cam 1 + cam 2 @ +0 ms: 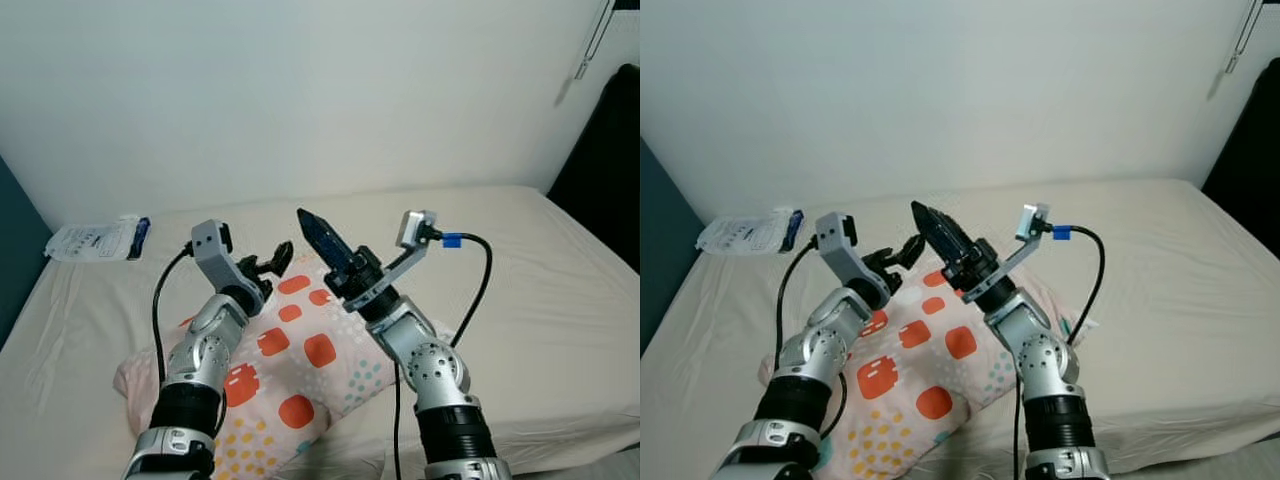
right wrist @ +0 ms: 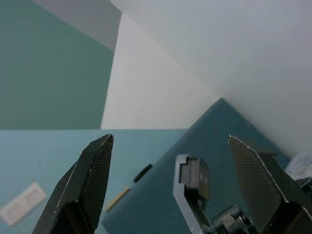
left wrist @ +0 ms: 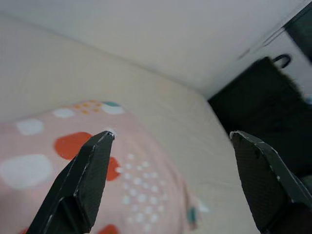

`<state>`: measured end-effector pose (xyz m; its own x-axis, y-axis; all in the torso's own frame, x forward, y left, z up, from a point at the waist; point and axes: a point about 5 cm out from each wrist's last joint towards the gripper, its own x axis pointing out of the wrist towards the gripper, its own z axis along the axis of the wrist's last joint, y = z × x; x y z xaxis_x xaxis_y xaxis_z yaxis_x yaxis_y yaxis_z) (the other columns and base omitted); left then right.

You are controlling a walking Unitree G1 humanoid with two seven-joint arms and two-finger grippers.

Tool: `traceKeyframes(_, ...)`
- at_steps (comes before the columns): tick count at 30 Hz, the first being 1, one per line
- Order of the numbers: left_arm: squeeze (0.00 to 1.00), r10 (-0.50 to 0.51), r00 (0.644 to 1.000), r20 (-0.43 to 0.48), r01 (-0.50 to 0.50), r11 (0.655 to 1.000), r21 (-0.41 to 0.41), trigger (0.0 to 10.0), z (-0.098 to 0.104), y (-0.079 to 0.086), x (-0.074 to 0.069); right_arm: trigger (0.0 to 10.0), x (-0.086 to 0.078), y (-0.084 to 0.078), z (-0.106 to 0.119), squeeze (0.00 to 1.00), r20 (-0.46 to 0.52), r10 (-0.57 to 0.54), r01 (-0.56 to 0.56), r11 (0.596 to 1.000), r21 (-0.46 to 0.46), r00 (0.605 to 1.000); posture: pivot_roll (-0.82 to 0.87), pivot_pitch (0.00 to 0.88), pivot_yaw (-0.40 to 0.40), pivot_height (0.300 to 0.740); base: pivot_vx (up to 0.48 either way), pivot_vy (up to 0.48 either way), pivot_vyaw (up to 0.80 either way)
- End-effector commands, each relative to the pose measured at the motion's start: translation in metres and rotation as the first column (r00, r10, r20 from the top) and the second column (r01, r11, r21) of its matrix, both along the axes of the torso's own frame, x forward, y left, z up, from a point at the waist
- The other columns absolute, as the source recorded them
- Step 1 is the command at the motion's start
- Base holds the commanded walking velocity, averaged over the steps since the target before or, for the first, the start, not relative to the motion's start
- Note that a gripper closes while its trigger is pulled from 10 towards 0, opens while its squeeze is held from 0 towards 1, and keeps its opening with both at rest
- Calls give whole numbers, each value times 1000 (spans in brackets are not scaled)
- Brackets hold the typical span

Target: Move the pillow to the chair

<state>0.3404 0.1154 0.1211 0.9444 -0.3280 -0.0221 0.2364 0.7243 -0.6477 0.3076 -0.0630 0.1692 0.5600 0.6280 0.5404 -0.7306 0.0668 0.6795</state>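
A pale pink pillow printed with orange-red rounded squares, white patches and small yellow and teal dots [image 1: 290, 375] lies on a bed covered with a cream fitted sheet [image 1: 540, 300], at the near edge of the mattress and a little left of its middle. Its near corner reaches toward the bed's front edge between the two silver arms.

The left pincer [image 1: 272, 262] is raised above the far left part of the pillow, its black fingers pointing right and slightly up. In the left wrist view its two fingers [image 3: 85, 180] stand spread wide apart with nothing between them, the pillow's patterned cover and the cream sheet lying beyond them.

The right pincer [image 1: 320, 236] is lifted higher, above the far edge of the pillow, its fingers aimed up and to the left. In the right wrist view its fingers [image 2: 87, 178] are spread apart and pinch nothing; between them the left arm's wrist camera mount and a teal wall show. A black cable with a blue plug [image 1: 450, 240] loops from the right wrist.

At the far left of the bed, by the white wall [image 1: 300, 90], a flat white plastic packet with a dark blue end [image 1: 98, 240] lies on the sheet, well apart from the pillow. A dark upright panel [image 1: 605, 170] is at the far right.
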Motion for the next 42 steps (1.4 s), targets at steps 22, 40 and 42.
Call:
traceKeyframes(22, 0, -104, 993, -46, 88, 957, -276, 10000, 16, 3, -9, 10000, -6, 14, 8, 0, -5, 75, -74, 996, 44, 997, 89, 0, 18, 740, 0, 0, 0)
traceKeyframes(40, 0, -281, 960, 20, 270, 896, -354, 10000, 23, -15, -31, 10000, -3, 22, 1, 0, -75, 95, -97, 995, -18, 993, 67, 0, 26, 740, 0, 0, 0)
traceKeyframes(42, 0, -284, 959, 21, 273, 893, -359, 10000, 23, -15, -32, 10000, -5, 22, 3, 0, -68, 105, -107, 994, -15, 992, 68, 0, 25, 740, 0, 0, 0)
